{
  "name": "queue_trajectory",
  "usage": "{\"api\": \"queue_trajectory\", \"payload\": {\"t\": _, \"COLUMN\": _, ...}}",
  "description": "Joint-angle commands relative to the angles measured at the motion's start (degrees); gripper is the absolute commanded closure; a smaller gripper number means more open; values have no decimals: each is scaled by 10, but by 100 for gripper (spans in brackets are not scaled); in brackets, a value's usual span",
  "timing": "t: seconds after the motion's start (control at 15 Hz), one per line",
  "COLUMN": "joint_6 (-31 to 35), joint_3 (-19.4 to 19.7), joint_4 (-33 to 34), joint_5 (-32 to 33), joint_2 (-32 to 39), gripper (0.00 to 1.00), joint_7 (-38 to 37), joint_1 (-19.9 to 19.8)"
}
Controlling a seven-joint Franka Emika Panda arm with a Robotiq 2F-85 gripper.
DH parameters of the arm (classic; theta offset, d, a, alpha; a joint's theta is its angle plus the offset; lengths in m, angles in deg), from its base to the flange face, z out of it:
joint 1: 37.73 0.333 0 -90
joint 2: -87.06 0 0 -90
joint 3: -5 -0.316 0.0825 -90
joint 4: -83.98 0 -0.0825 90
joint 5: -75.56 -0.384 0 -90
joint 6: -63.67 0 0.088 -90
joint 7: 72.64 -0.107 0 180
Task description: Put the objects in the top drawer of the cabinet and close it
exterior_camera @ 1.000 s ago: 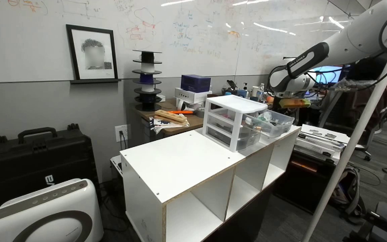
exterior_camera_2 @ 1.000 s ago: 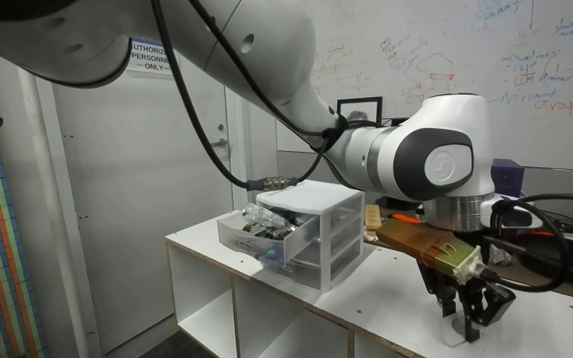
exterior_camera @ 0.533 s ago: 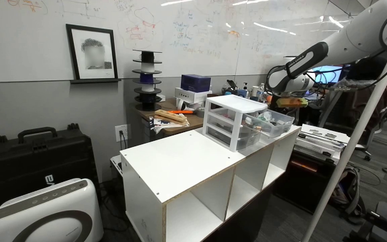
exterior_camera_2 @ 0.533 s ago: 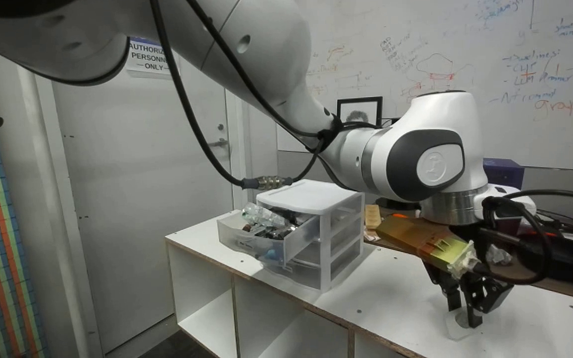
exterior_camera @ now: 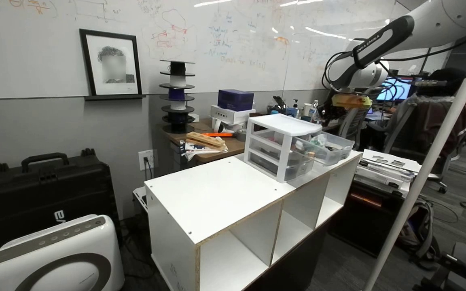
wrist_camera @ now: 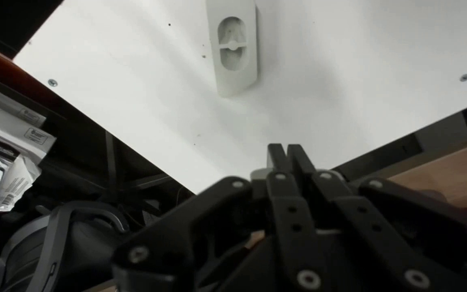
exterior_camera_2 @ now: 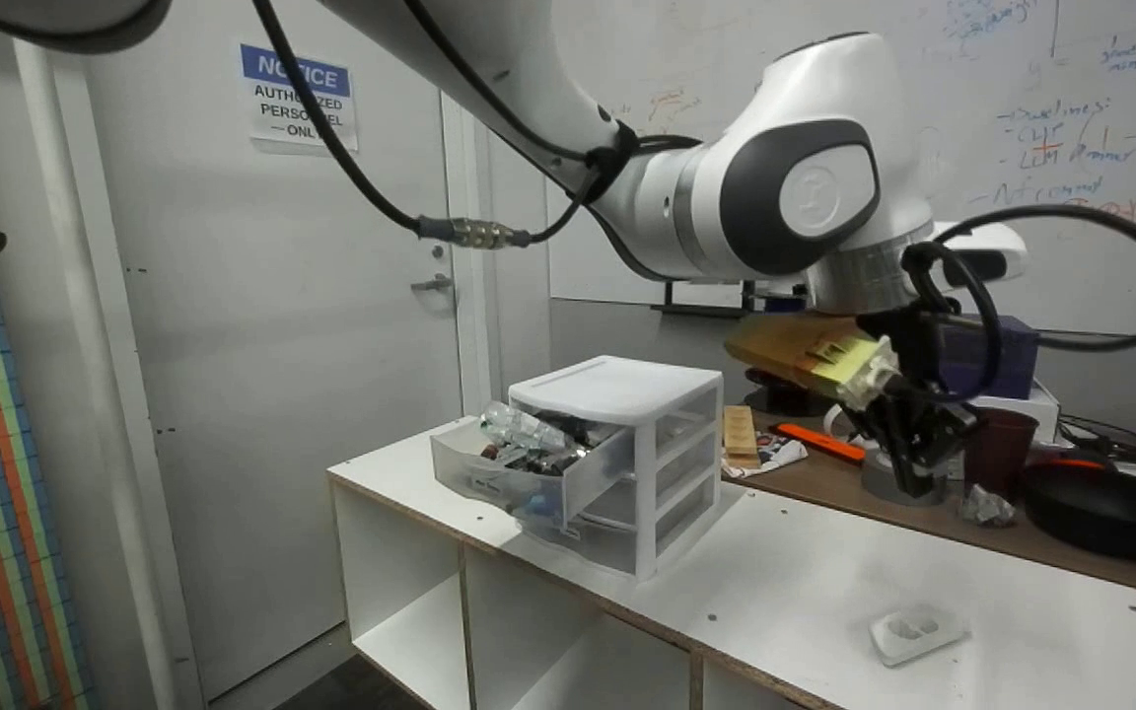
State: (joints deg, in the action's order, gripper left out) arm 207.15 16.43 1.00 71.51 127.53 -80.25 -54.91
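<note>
Piece of white plastic (wrist_camera: 232,46) on shelf top (exterior_camera_2: 795,582), well below the closed hand (wrist_camera: 286,152).

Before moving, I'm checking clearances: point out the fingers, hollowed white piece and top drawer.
Fingers (wrist_camera: 276,154), wrist view: one fingertip.
Hollowed white piece (wrist_camera: 232,45), wrist view: central bar.
Top drawer (exterior_camera_2: 501,484), in an exterior view: front panel.

A scribbled whiteboard (exterior_camera: 136,16), an authorized-personnel notice (exterior_camera_2: 277,106) and a robot arm (exterior_camera_2: 819,192) suggest a lab.
</note>
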Motion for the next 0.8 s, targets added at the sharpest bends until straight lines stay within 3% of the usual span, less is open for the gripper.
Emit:
{"api": "queue_trajectory", "payload": {"t": 0.0, "joint_6": 6, "joint_3": 0, "joint_4": -81, "joint_5": -6, "joint_2": -82, "gripper": 100, "joint_7": -16, "joint_1": 17}}
{"api": "queue_trajectory", "payload": {"t": 0.27, "joint_6": 8, "joint_3": 6, "joint_4": -113, "joint_5": 3, "joint_2": -112, "gripper": 95, "joint_7": -21, "joint_1": 25}}
{"api": "queue_trajectory", "payload": {"t": 0.33, "joint_6": 8, "joint_3": 6, "joint_4": -116, "joint_5": 5, "joint_2": -114, "gripper": 72, "joint_7": -18, "joint_1": 24}}
{"api": "queue_trajectory", "payload": {"t": 0.47, "joint_6": -3, "joint_3": 1, "joint_4": -113, "joint_5": -2, "joint_2": -110, "gripper": 67, "joint_7": -6, "joint_1": 16}}
{"api": "queue_trajectory", "payload": {"t": 0.73, "joint_6": -29, "joint_3": -15, "joint_4": -75, "joint_5": -37, "joint_2": -75, "gripper": 38, "joint_7": 5, "joint_1": -7}}
